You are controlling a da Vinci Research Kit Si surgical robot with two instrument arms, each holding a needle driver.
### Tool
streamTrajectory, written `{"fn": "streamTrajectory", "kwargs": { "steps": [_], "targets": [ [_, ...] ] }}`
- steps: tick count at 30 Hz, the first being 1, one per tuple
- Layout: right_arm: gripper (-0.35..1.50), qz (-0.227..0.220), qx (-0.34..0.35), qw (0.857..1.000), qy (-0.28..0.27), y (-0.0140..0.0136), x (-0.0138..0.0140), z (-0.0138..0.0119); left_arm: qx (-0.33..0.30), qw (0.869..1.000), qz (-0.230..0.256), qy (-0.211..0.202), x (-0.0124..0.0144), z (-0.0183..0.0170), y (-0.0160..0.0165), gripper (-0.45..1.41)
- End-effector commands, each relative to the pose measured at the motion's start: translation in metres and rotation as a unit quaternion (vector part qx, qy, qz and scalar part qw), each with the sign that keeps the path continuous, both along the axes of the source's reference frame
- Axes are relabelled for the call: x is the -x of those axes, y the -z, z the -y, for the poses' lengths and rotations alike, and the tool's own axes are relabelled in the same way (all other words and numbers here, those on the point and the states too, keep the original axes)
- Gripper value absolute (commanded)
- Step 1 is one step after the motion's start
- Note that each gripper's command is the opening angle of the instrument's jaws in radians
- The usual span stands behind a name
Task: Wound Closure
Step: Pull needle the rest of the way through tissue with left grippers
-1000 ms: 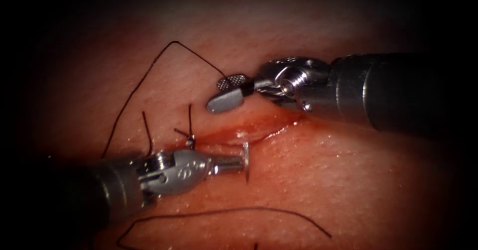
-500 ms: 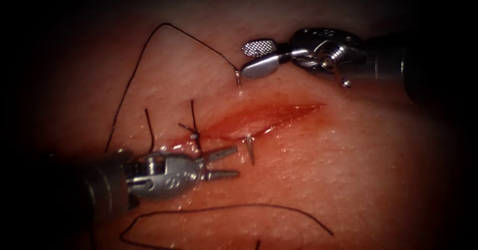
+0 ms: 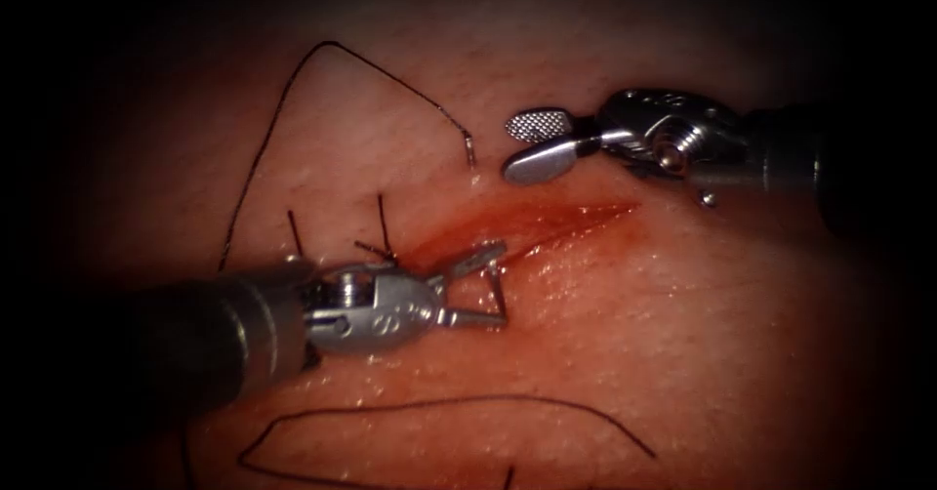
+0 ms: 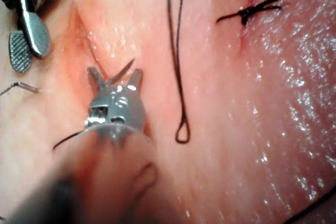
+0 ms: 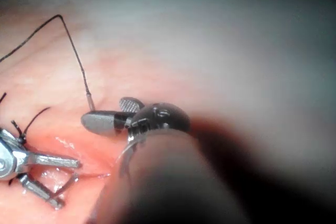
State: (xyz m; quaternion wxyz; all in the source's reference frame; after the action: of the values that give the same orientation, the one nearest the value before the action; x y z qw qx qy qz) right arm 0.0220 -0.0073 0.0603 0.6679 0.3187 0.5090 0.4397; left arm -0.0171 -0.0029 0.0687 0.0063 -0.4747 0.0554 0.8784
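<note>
Two tools showing in endoscope view. Left tool (image 3: 478, 287) spreading jaws around needle (image 3: 497, 293) tip, which is sticking up out of tissue (image 3: 683, 353) below cut (image 3: 527, 224), long axis near vertical. Right tool (image 3: 535, 143) jaws gaping, holding nothing. One thread (image 3: 293, 100) arching to swaged end.

Left wrist view: needle (image 4: 122, 71) slanting between spread jaws.

Right wrist view: right tool (image 5: 113, 113) jaws parted, empty.
</note>
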Motion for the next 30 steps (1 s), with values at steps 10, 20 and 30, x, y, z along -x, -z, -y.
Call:
{"fn": "streamTrajectory", "kwargs": {
  "steps": [10, 20, 30],
  "targets": [
    [0.0, -0.002, 0.003, 1.0, -0.017, -0.0003, 0.0004, 0.0, 0.02, 1.0, 0.005, -0.011, 0.0016, 0.0004, -0.0027, -0.45],
    [-0.21, -0.005, -0.01, 0.999, -0.041, 0.0, 0.0018, 0.0007, -0.076, 0.995, 0.016, 0.057, 0.0002, 0.0003, -0.0004, -0.45],
    [-0.2, -0.01, -0.027, 0.998, -0.047, -0.0002, 0.0022, 0.0027, -0.383, 0.902, 0.132, 0.15, -0.0005, -0.0006, 0.0039, -0.45]
  ]
}}
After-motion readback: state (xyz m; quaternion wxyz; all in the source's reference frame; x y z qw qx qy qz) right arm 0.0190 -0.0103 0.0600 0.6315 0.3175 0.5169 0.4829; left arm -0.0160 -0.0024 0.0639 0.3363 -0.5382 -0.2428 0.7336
